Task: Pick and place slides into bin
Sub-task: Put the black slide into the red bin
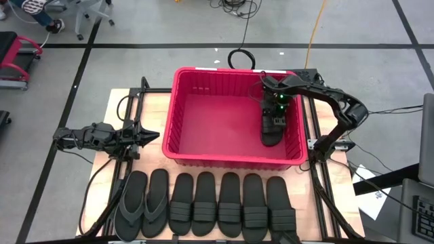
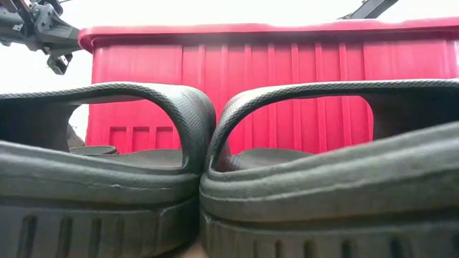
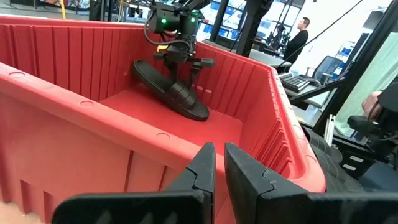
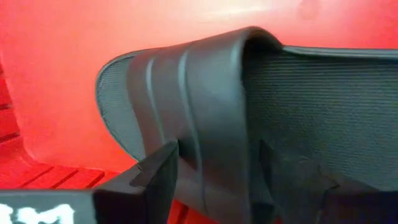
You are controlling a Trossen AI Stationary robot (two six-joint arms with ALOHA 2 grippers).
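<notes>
The slide (image 1: pixel 271 129) you are placing is sitting inside the red bin (image 1: pixel 203 157), at its right side, one end on the floor and the other tipped up toward the back wall. The right gripper (image 1: pixel 274 116) is hanging just over it, its fingers standing apart on either side of the ribbed band, so the slide looks let go, though from these views you cannot tell whether a pad is touching the rubber. This looks like the release step of one drop-off. On the table in front of the bin, the other slides (image 1: pixel 230 203) are lying in a row of five, touching side by side, with the flip-flop pair (image 1: pixel 142 203) at the left end of that row. The left gripper (image 1: pixel 144 137) is waiting off the bin's left wall, its fingers together and holding nothing. Next you are probably lifting the right gripper straight up, clear of the band and the bin's rim, then reaching to the near row, likely its right end. Watch that a finger is not snagging under the band as you rise.
</notes>
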